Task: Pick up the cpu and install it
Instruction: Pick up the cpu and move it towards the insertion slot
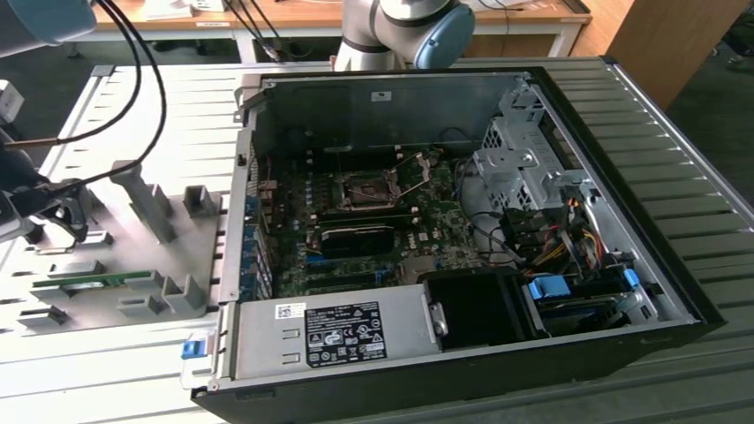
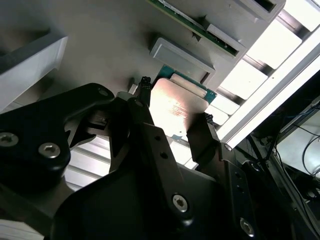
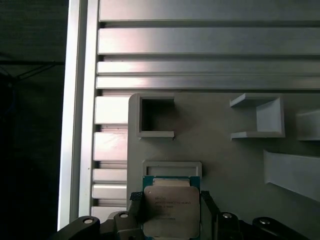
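Jaws of the gripper (image 3: 171, 202) pinch the chip (image 3: 171, 215) by opposite edges, likely to spare its contacts, over the tray (image 1: 141, 256) at the exterior view's left.

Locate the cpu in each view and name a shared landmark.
First wrist view: cpu in the pincer, beside an empty grey frame.
Second wrist view: cpu in the pincer, beside that frame.
Exterior view: arm's end at the exterior view's left.
Shared landmark: grey fixture plate.

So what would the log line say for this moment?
step: pickup | gripper: shut on cpu edges | where: at grey parts tray, beside computer case | install: not done
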### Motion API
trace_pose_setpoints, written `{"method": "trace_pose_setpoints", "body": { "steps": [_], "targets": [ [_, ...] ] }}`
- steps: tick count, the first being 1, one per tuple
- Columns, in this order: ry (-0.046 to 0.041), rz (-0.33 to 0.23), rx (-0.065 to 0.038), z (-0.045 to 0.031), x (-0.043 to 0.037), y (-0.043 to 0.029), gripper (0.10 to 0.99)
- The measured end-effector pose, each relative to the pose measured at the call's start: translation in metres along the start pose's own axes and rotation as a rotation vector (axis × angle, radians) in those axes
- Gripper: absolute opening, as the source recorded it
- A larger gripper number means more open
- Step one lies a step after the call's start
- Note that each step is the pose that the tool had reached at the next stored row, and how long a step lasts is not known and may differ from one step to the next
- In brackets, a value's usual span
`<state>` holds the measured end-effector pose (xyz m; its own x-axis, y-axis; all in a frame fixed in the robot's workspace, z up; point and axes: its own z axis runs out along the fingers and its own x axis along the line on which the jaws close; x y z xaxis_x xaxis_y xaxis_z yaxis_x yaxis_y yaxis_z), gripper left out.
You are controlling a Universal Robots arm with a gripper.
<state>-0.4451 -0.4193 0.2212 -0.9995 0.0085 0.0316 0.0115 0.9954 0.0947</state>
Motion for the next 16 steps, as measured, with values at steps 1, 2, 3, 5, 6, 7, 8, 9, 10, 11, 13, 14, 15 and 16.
{"method": "trace_pose_setpoints", "body": {
  "steps": [1, 2, 3, 5, 6, 7, 8, 9, 10, 11, 13, 14, 15, 16],
  "targets": [
    [-0.0001, 0.0, 0.0, -0.0002, 0.0, 0.0, 0.541],
    [-0.0001, 0.0, 0.0, -0.0005, 0.0, 0.0, 0.541],
    [0.0001, 0.0, 0.0, -0.0009, 0.0, 0.0001, 0.541],
    [-0.0001, 0.0, 0.0, -0.0014, 0.0, 0.0001, 0.541],
    [-0.0001, 0.0, 0.0, -0.0017, 0.0, 0.0002, 0.541],
    [-0.0001, 0.0, 0.0, -0.0019, 0.0001, 0.0002, 0.541],
    [0.0, 0.0, 0.0, -0.0022, 0.0001, 0.0002, 0.541],
    [0.0, 0.0, 0.0, -0.0024, 0.0001, 0.0002, 0.541],
    [0.0, 0.0, 0.0, -0.0026, 0.0001, 0.0003, 0.541],
    [0.0, 0.0, 0.0, -0.0028, 0.0001, 0.0003, 0.541],
    [0.0, 0.0, 0.0, -0.0033, 0.0001, 0.0003, 0.541],
    [0.0, 0.0, 0.0, -0.0035, 0.0001, 0.0003, 0.541],
    [-0.0001, 0.0, 0.0, -0.0037, 0.0001, 0.0004, 0.541],
    [0.0, 0.0, 0.0, -0.004, 0.0001, 0.0004, 0.541]
  ]
}}
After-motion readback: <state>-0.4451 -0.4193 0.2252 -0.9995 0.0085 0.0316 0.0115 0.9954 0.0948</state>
